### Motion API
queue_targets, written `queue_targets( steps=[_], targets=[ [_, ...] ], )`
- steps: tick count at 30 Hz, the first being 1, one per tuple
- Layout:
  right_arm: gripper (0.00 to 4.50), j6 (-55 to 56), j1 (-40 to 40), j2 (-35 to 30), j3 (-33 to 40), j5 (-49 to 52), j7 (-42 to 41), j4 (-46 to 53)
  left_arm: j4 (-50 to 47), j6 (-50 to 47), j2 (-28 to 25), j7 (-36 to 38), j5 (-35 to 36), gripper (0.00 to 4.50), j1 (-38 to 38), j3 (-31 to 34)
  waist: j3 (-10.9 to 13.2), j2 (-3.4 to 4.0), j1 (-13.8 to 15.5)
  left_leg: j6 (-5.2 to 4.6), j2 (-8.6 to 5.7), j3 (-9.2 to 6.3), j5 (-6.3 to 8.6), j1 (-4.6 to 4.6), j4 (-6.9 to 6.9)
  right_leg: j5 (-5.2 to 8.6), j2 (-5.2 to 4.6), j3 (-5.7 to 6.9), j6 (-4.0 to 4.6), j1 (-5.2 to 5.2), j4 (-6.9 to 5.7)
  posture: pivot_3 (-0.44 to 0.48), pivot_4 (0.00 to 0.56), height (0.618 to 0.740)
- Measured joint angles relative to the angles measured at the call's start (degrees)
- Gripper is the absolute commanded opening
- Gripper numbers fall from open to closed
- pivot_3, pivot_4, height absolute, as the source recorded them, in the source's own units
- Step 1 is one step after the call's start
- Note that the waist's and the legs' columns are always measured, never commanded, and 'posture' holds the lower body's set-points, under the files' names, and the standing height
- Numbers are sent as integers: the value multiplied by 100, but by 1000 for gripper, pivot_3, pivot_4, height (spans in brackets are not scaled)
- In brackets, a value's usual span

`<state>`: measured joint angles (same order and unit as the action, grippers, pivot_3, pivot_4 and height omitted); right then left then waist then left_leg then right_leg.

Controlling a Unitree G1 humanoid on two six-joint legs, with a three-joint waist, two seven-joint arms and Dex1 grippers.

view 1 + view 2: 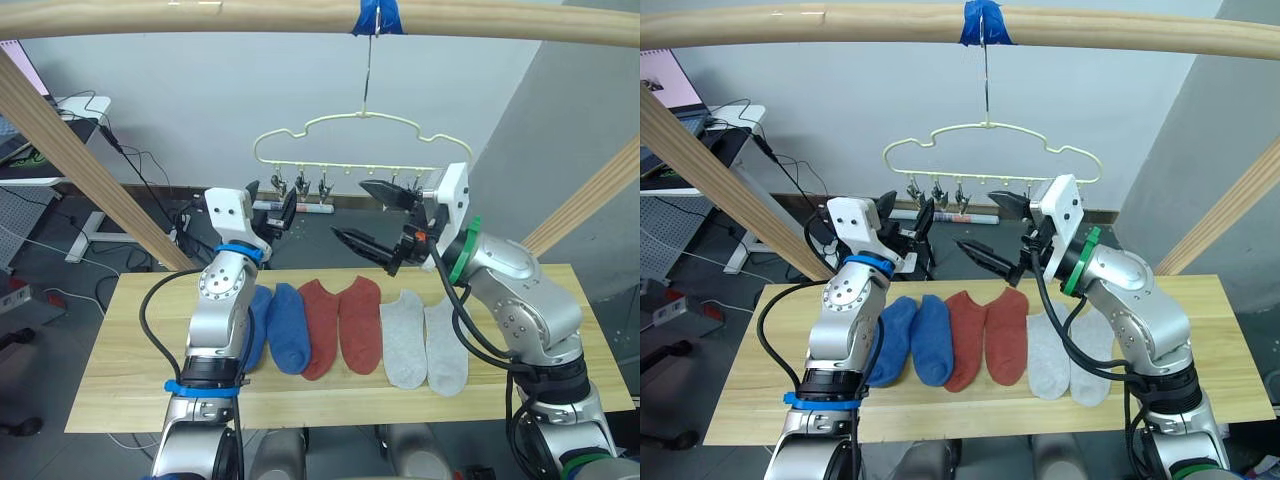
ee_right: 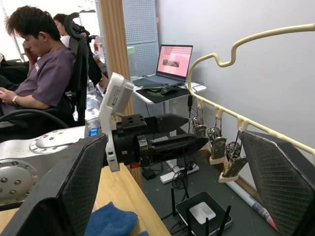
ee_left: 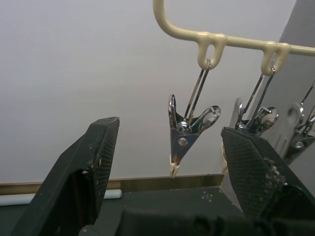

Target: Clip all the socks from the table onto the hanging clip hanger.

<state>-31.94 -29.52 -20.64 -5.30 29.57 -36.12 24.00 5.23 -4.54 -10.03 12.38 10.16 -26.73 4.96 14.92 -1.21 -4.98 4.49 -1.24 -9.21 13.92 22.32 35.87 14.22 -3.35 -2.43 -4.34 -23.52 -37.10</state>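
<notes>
Six short fabric socks (image 1: pixel 345 325) lie on light-wood plank table (image 1: pixel 120 370); pale-yellow wire clip hanger (image 1: pixel 360 140) empty. Left gripper (image 1: pixel 270 208) part open and right gripper (image 1: pixel 375 218) spread wide; leftmost blue sock (image 1: pixel 258 325) partly hidden.

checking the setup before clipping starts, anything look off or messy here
Nothing stands out. The six socks lie in a neat row of colour pairs on the table, and the clip hanger hangs level with its clips bare. Left gripper is part open and right gripper is open, holding nothing.
</notes>
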Motion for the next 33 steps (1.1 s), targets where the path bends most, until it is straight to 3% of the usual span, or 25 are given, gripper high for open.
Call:
queue_targets(
  steps=[20, 24, 32, 33],
  targets=[
    [4500, -8, -20, -19, 1, 77, 22, 51, 397, 286, 8, 32, -107, 3655, -273, -3, 2, 0, -1, 0, -1, -2, 0, 30, 8, -5, 0, 1, -1, -25, 0, -157, 266, 740],
    [4500, -10, -20, -19, 2, 77, 30, 51, 399, 355, 21, 177, -79, 2924, -284, -11, 2, 0, -2, 1, -1, -2, -1, 39, 8, -7, 0, 1, -1, -34, -1, -156, 266, 740],
    [4500, -10, -24, -20, 2, 77, 73, 51, 397, 366, 33, 339, 1, 465, -283, -33, 2, 0, -2, 1, -1, -1, -1, 56, 11, -19, 0, 0, 5, -55, -7, -153, 268, 740],
    [4500, -10, -24, -20, 2, 77, 75, 51, 397, 370, 31, 339, -1, 344, -283, -33, 2, 0, -2, 1, -1, 0, -1, 56, 11, -20, 0, 1, 5, -55, -6, -153, 268, 740]
  ],
)
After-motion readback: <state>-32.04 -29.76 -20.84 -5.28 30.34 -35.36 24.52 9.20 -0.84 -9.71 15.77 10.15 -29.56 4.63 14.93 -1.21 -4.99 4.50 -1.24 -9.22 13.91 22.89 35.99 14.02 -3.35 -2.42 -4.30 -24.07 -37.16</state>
